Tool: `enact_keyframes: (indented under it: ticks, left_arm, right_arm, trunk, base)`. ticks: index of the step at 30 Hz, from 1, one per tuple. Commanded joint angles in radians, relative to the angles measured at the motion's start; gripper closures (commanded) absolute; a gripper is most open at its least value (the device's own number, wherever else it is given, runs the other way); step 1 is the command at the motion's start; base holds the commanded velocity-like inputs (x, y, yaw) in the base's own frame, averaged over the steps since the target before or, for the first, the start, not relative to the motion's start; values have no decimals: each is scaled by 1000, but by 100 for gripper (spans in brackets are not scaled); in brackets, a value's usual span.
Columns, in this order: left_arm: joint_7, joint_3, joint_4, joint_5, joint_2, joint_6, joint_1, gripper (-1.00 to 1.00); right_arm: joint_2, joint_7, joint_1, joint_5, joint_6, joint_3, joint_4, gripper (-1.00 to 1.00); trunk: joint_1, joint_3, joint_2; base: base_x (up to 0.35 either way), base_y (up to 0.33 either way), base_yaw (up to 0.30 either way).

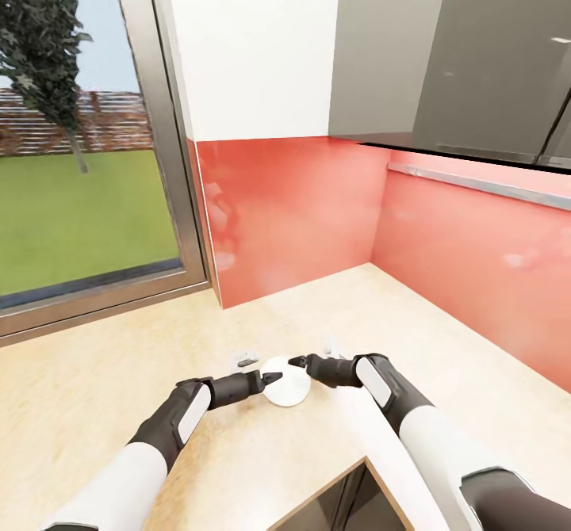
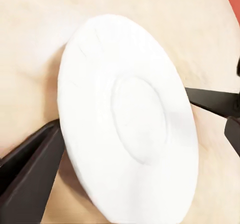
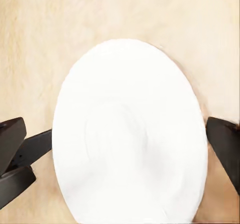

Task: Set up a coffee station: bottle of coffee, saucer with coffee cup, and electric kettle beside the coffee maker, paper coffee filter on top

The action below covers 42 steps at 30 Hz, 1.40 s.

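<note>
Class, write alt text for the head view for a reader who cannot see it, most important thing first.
Both arms meet over a small white saucer on the kitchen countertop, the left gripper at one edge and the right gripper at the other. Behind are a red backsplash, a window onto grass, and grey wall cabinets.

saucer [image 3: 130,134] lower rim cut off in wrist views, small grey countertop object [image 1: 247,356] unidentifiable
</note>
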Motion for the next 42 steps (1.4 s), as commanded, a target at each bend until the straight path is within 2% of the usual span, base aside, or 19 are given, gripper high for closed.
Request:
enact_keyframes:
  ticks: [1, 6, 33, 34, 42]
  left_arm:
    - [3, -2, 0, -1, 0, 9, 0, -100]
    - [3, -2, 0, -1, 0, 9, 0, -100]
    - [3, -4, -1, -1, 0, 11, 0, -100]
    - [3, -4, -1, -1, -1, 11, 0, 100]
    - [3, -3, -2, -1, 0, 11, 0, 100]
  right_arm:
    - [0, -2, 0, 14, 5, 5, 37, -100]
    - [0, -2, 0, 15, 4, 5, 61, -100]
    - [1, -2, 0, 19, 3, 5, 64, -100]
    - [1, -2, 0, 19, 3, 5, 64, -100]
    - [0, -2, 0, 19, 3, 5, 64, -100]
  trunk:
    - [1, -3, -2]
    - [1, -3, -2]
    - [1, -3, -2]
    - [1, -3, -2]
    - [1, -3, -2]
  base:
    - [0, 0, 0]
    - [0, 0, 0]
    - [0, 0, 0]
    - [0, 0, 0]
    - [0, 0, 0]
